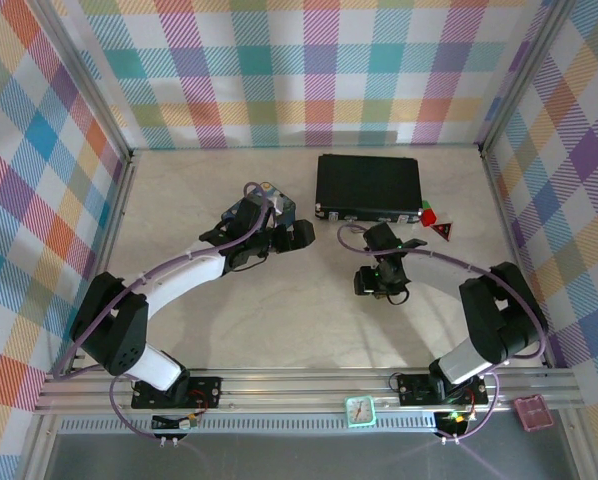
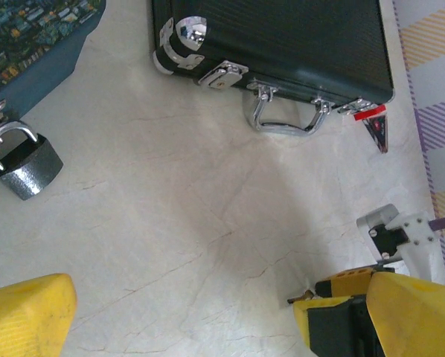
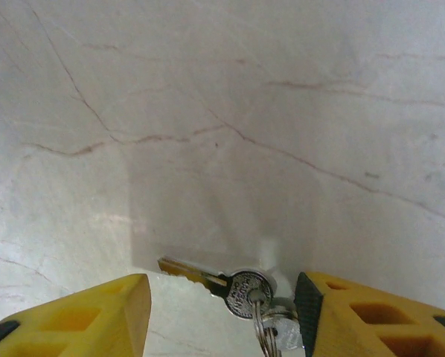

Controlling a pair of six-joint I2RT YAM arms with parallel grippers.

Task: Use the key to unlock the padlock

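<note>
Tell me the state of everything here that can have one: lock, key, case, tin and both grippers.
padlock: shackle down, looks locked.
key: lying flat on the table, not gripped.
black case: shut, latches down, handle lying flat.
blue tin: lid looks shut, only partly in view.
left gripper: open, holding nothing.
right gripper: open, one finger on either side of the key.
</note>
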